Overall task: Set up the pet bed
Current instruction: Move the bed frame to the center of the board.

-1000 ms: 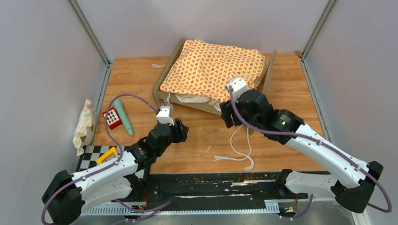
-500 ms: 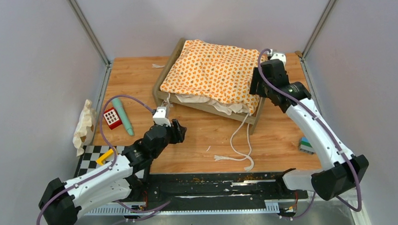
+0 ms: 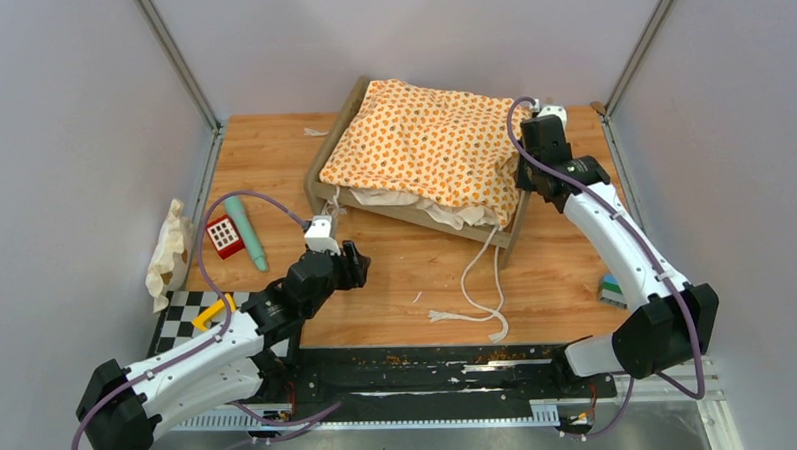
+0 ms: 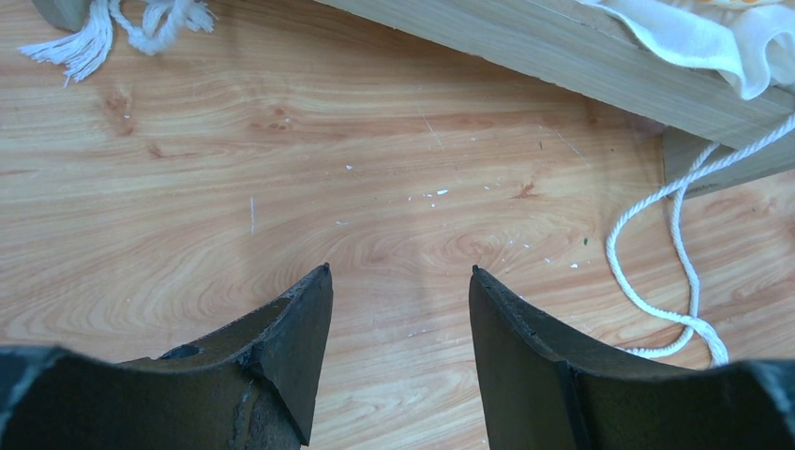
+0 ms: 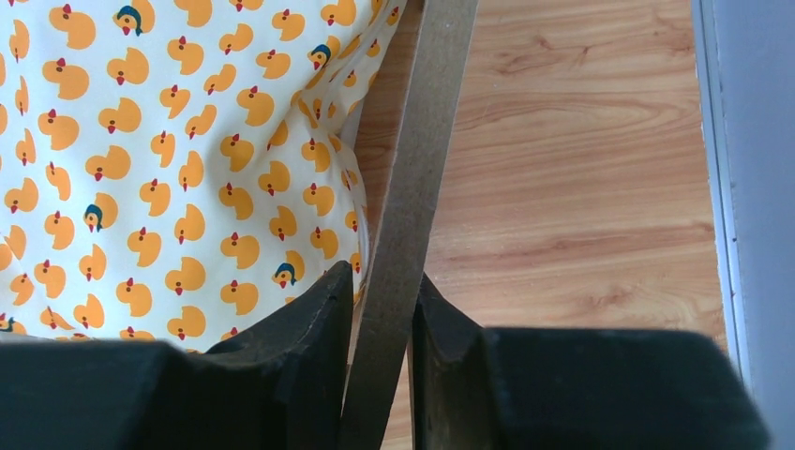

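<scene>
The pet bed (image 3: 412, 215) is a light-wood frame standing at the back middle of the table. An orange duck-print cushion (image 3: 427, 144) covers it, with cream fabric hanging over the near rail. My right gripper (image 3: 533, 165) is at the bed's right end. In the right wrist view it (image 5: 384, 286) is shut on the thin wooden end board (image 5: 412, 169), with the cushion (image 5: 169, 141) just to the left. My left gripper (image 3: 337, 249) hovers in front of the bed. Its jaws (image 4: 400, 272) stand open over bare wood, short of the bed rail (image 4: 562, 56).
A white cord (image 3: 482, 292) trails from the bed toward the near edge and shows in the left wrist view (image 4: 656, 272). At the left lie a red block (image 3: 224, 236), a teal tube (image 3: 246, 233) and a cream cloth (image 3: 168, 253). A small blue-green item (image 3: 611, 290) sits at the right.
My right arm swung from the bed's near front corner to the right end board and closed on it. The left arm barely shifted.
</scene>
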Action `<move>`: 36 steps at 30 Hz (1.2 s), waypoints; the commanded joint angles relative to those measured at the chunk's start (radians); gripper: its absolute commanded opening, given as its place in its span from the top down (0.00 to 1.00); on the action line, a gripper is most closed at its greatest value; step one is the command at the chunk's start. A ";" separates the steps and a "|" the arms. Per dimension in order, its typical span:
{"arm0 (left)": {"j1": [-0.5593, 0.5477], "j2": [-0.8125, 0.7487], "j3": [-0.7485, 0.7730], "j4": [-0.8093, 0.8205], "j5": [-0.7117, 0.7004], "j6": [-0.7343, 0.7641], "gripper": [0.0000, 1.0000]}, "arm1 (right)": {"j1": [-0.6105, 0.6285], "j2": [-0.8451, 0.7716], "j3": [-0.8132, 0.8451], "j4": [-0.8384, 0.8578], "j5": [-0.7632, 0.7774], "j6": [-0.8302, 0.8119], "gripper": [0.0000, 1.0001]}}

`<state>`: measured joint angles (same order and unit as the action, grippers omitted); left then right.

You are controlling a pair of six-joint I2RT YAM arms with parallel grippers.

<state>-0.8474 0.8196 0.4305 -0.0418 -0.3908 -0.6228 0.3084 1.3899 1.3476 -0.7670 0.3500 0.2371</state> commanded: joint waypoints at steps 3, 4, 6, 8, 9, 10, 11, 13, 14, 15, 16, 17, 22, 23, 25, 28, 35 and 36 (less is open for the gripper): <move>0.007 0.005 0.009 0.008 -0.018 0.011 0.37 | 0.085 0.032 -0.028 0.154 -0.119 -0.094 0.83; 0.006 0.005 0.007 0.008 -0.019 0.009 0.37 | 0.096 0.039 -0.026 0.159 -0.120 -0.104 0.84; 0.006 0.005 0.005 0.010 -0.019 0.007 0.37 | 0.114 0.052 -0.024 0.172 -0.122 -0.121 0.86; 0.006 0.005 0.005 0.010 -0.017 0.006 0.37 | 0.129 0.063 -0.024 0.186 -0.121 -0.135 0.87; 0.006 0.003 0.005 0.007 -0.018 0.007 0.37 | 0.136 0.070 -0.025 0.194 -0.123 -0.140 0.87; 0.007 0.004 0.005 0.007 -0.019 0.008 0.37 | 0.143 0.074 -0.024 0.204 -0.123 -0.145 0.87; 0.006 0.003 0.004 0.004 -0.020 0.007 0.37 | 0.151 0.080 -0.025 0.215 -0.124 -0.152 0.87; 0.006 0.001 0.004 0.002 -0.021 0.007 0.37 | 0.165 0.090 -0.025 0.235 -0.122 -0.169 0.87; 0.007 0.000 0.004 0.000 -0.022 0.008 0.37 | 0.172 0.097 -0.023 0.243 -0.120 -0.175 0.87; 0.006 -0.002 0.002 -0.002 -0.022 0.007 0.37 | 0.178 0.101 -0.020 0.249 -0.122 -0.180 0.87; 0.007 -0.004 0.001 -0.002 -0.023 0.007 0.37 | 0.181 0.106 -0.016 0.251 -0.126 -0.184 0.86; 0.007 -0.007 0.001 -0.006 -0.025 0.007 0.37 | 0.184 0.107 -0.009 0.246 -0.124 -0.192 0.85; 0.006 -0.025 0.001 -0.023 -0.034 0.008 0.36 | 0.185 0.001 -0.024 0.175 -0.075 -0.232 0.42; 0.006 -0.027 0.001 -0.027 -0.034 0.010 0.36 | 0.184 -0.062 -0.051 0.175 -0.075 -0.268 0.40; 0.006 -0.034 0.000 -0.029 -0.036 0.010 0.36 | 0.184 -0.176 -0.099 0.175 -0.105 -0.302 0.36; 0.007 -0.041 0.000 -0.032 -0.043 0.015 0.36 | 0.184 -0.316 -0.174 0.156 -0.336 -0.365 0.33; 0.007 -0.039 0.003 -0.040 -0.022 0.033 0.35 | 0.281 -0.506 -0.392 0.066 -0.933 -0.760 0.41; 0.007 -0.039 0.002 -0.042 -0.015 0.032 0.35 | 0.303 -0.528 -0.423 0.058 -0.943 -0.801 0.40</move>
<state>-0.8471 0.7914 0.4305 -0.0872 -0.4053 -0.6159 0.5327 0.8982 1.0462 -0.6380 -0.2958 -0.2779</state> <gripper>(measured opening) 0.644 0.593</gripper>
